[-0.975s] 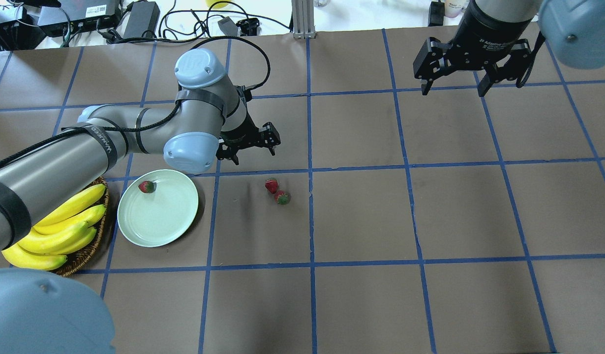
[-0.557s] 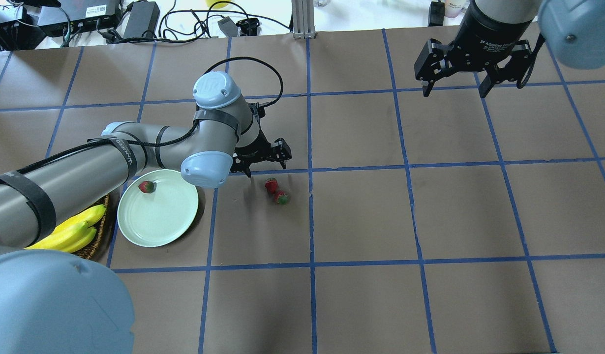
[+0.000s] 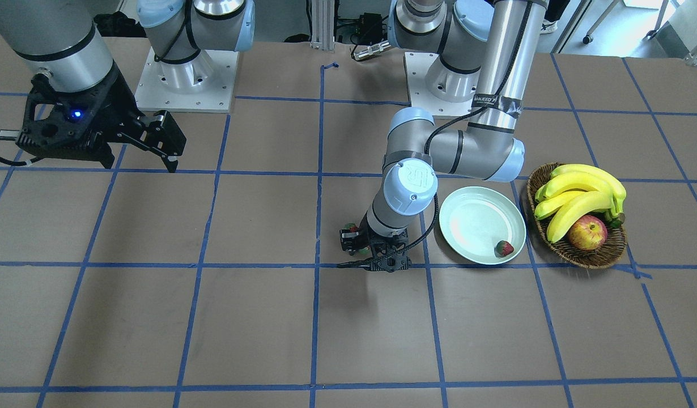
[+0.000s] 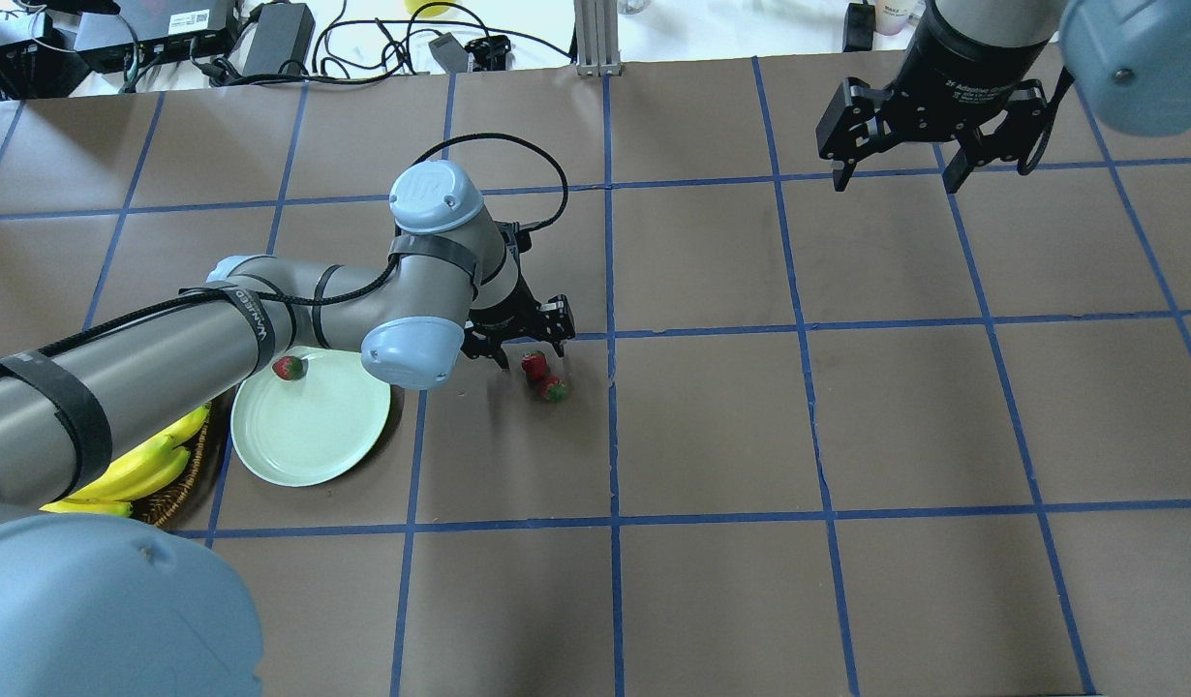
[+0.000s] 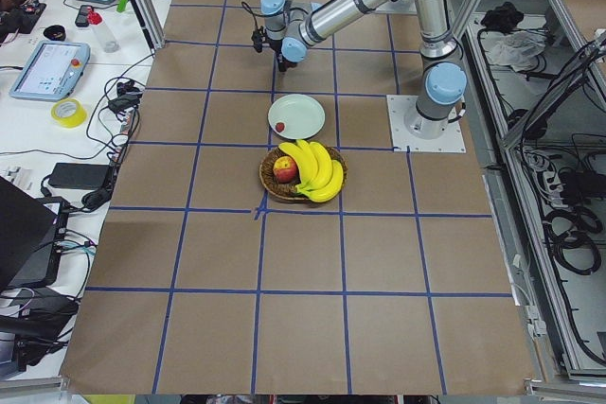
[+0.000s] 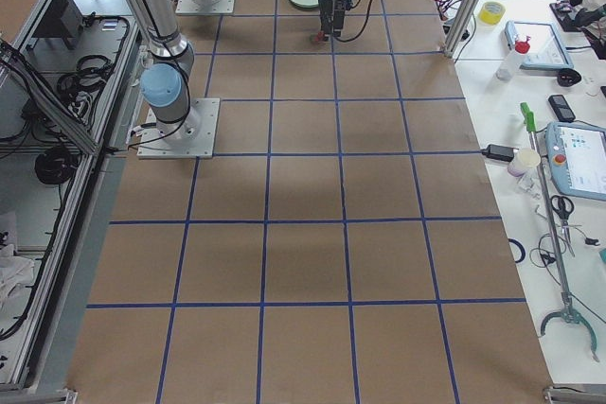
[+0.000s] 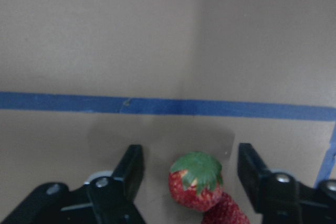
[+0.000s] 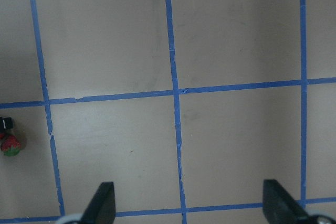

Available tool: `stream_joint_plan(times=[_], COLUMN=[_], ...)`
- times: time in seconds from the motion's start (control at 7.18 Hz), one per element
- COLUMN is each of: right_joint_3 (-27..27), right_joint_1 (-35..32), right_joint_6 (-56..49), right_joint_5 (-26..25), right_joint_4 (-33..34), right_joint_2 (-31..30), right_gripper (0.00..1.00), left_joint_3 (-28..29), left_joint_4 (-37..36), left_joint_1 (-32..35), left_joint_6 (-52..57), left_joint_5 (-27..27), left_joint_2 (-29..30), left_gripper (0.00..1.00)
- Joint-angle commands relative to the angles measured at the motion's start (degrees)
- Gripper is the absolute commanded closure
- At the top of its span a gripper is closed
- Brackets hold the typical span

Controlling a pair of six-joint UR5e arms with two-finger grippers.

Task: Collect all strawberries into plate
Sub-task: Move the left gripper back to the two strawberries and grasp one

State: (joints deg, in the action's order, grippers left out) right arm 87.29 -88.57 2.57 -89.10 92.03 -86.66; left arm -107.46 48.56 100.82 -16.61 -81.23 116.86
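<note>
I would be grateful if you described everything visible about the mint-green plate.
The plate is round, shallow and pale mint green, smooth and plain with a low raised rim. It lies flat on the brown table cover, close beside the wicker basket; whether they touch is unclear. One strawberry rests inside near its rim. From overhead the left arm hides part of its edge.

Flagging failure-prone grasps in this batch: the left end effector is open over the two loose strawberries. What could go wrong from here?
1. The green-capped strawberry between the fingers of the left end effector touches a second strawberry; closing could shove or roll that one away.
2. The second strawberry lies near one finger, which might crush it.
</note>
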Motion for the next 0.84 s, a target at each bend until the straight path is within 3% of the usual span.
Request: stream_joint_plan(times=[0.0, 0.28, 0.56, 0.7], right_joint_3=[0.07, 1.29, 1.48, 1.39], right_joint_1=[-0.03, -0.03, -0.11, -0.11], right_joint_6=[0.06, 0.06, 0.07, 0.06], right_joint_5=[0.07, -0.02, 0.07, 0.07], right_joint_4=[-0.01, -0.01, -0.01, -0.01], right_joint_2=[0.00, 0.00, -0.09, -0.09], right_gripper=[0.00, 0.00, 0.00, 0.00], left_joint_3=[0.23, 3.03, 9.70, 10.08], left_joint_4=[0.66, 1.70, 14.22, 18.90], left_joint_1=[0.08, -1.05, -8.14, -11.66], left_joint_6=[0.08, 0.00, 3.92, 8.56], left_joint_5=[0.02, -0.77, -5.48, -9.70], left_joint_2=[-0.14, -1.10, -3.64, -5.57], left_gripper=[1.00, 1.00, 1.00, 1.00])
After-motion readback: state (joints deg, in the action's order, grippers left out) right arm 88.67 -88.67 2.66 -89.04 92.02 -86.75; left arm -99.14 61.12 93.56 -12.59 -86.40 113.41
